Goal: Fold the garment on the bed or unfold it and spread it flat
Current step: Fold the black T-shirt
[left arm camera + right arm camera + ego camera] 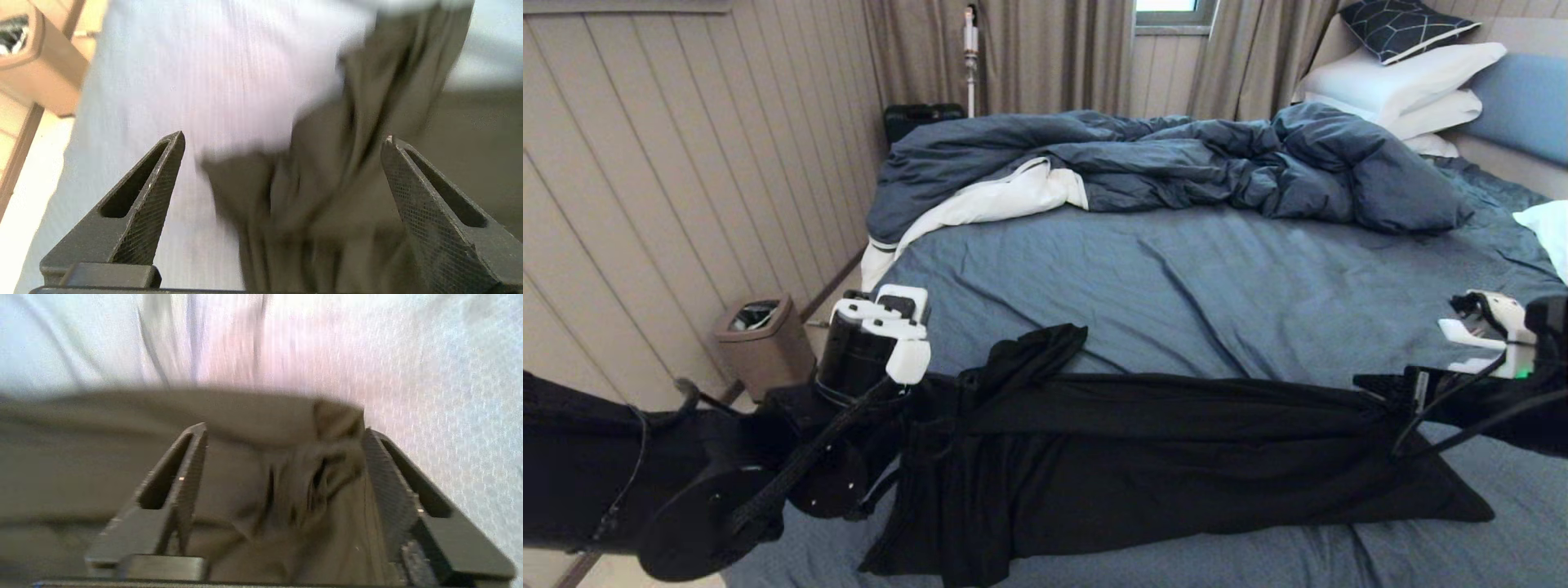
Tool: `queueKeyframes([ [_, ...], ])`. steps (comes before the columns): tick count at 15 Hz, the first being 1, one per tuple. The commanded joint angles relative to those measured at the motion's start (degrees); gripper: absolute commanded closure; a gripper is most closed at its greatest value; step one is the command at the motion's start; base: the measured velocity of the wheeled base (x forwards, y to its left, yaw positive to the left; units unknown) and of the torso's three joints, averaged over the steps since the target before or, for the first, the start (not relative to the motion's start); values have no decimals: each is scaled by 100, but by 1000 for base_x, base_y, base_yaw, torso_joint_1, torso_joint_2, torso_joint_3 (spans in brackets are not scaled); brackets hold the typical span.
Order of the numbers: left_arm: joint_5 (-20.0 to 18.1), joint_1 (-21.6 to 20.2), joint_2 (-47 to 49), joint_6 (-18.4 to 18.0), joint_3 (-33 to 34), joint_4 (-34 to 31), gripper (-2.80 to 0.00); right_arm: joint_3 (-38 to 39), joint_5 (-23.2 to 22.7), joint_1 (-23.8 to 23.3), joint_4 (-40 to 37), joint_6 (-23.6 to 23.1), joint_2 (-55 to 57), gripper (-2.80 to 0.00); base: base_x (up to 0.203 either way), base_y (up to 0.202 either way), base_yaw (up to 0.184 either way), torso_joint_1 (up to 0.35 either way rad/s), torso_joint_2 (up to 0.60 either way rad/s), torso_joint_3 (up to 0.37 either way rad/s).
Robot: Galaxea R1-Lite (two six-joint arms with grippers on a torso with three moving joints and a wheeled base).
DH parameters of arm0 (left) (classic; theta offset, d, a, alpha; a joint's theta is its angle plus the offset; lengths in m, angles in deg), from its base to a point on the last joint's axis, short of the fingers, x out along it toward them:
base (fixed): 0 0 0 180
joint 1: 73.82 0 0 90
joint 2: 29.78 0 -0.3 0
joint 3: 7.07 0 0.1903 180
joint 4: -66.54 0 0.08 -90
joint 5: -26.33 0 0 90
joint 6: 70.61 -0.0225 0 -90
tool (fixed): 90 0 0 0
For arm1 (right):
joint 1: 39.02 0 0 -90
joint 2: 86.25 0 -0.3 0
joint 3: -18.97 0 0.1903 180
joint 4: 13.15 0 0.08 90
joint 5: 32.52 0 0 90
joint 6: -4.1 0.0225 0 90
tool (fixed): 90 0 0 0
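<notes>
Two tools, mine, both spread wide and holding nothing: left tool point(282, 141) and right tool point(284, 430) above opposite ends of the T-shirt point(1176, 457), a long band on the bed point(1217, 286); fold laid, fresh grips needed next.

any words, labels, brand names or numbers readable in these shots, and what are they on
None can be read in any of the three views.
The garment: only plain black cloth shows, folded into a long band on the bed; no print or tag faces the cameras.
The bin on the floor: no label visible.
The dark pillow: line pattern only, no text.
</notes>
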Motion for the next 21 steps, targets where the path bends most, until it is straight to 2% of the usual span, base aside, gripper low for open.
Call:
queueKeyframes([
  [1,6,-107,76,8,-611,-270,-280,-426,-14,7,-373,190,0,-280,0,0,0,0,0,0],
  [3,-53,-246,410,57,-1430,-866,-280,-793,3,32,-791,276,144,-280,0,0,0,0,0,0],
  [4,-103,-308,649,106,-1855,-1167,-280,-870,19,39,-861,280,218,0,0,0,0,0,0,0],
  [5,-148,-369,882,158,-2280,-1472,0,-900,20,57,-868,268,218,0,0,0,0,0,0,0],
  [8,-268,-451,1464,326,-3360,-2254,0,-1017,17,66,-857,230,280,0,0,0,0,0,0,0],
  [10,-902,-462,1618,166,-3454,-2365,0,-1046,12,72,-838,235,306,0,0,0,0,0,0,0],
  [11,-1005,-459,1774,50,-3455,-2307,0,-1014,12,72,-838,221,315,0,0,0,0,0,0,0],
  [15,-955,-531,2337,-266,-3458,-1751,0,-870,-24,89,-829,217,297,0,0,0,0,0,0,0],
  [21,-940,-617,2393,-284,-3449,-1536,0,-712,-15,103,-812,191,306,0,0,0,0,0,0,0],
])
